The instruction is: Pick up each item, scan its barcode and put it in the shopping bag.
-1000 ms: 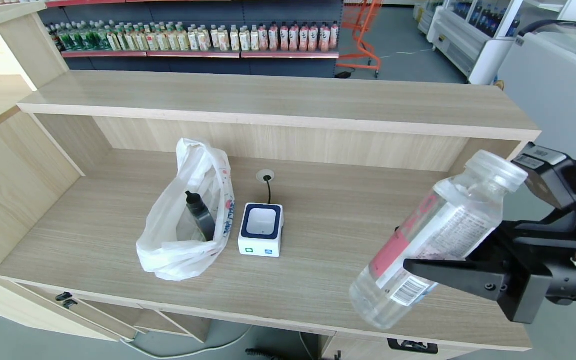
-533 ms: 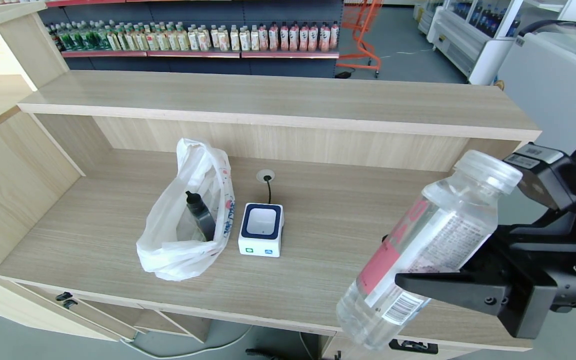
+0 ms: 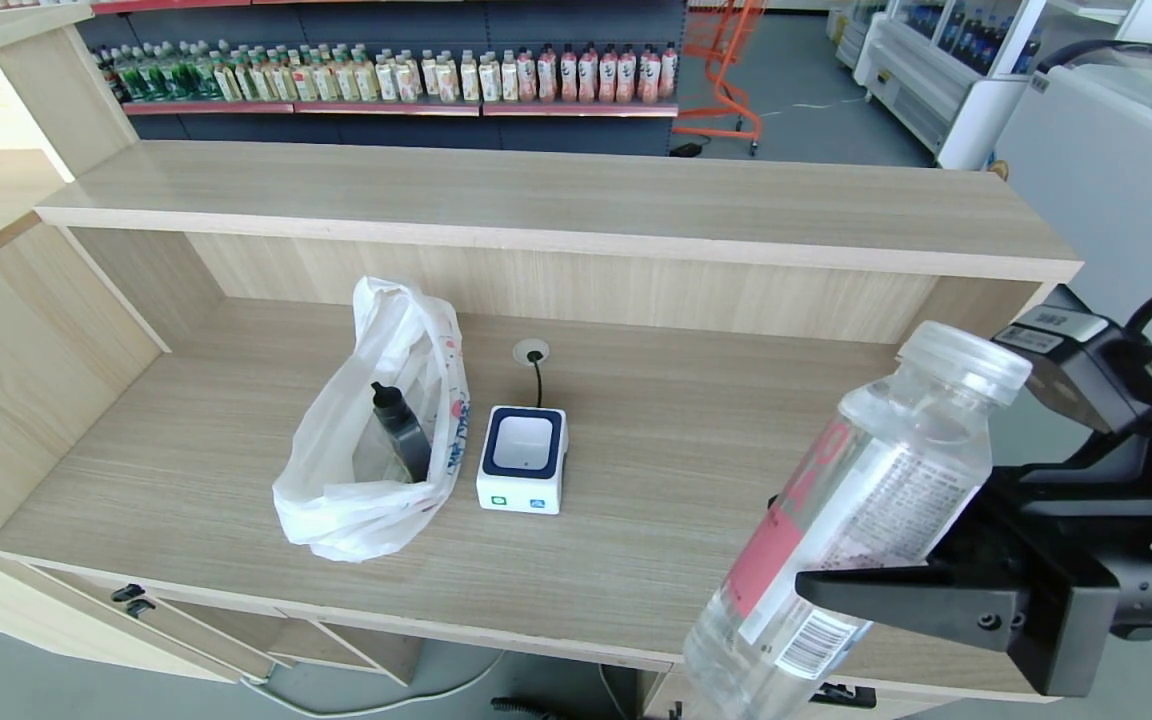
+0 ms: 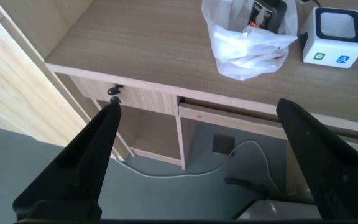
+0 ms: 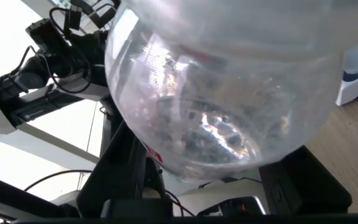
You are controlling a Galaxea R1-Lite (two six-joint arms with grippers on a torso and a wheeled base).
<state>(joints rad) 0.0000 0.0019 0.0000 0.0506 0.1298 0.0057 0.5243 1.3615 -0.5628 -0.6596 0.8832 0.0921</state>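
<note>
the right gripper (image 3: 786,540), at the lower right of the head view, is clamped across the lower body of a clear plastic bottle (image 3: 886,490), one finger in front and one behind. the bottle tilts with its cap toward the upper right, and its barcode (image 3: 814,645) faces outward near the base, probably ready to be turned toward the scanner (image 3: 523,458). the scanner sits mid-frame on the counter (image 3: 656,480), well apart from the bottle. just left of it the shopping bag (image 3: 376,470) stands open with a dark bottle (image 3: 398,430) inside, handy for scanned items. the left gripper (image 4: 197,104) is spread wide and empty, off the counter's front edge, likely parked clear.
</note>
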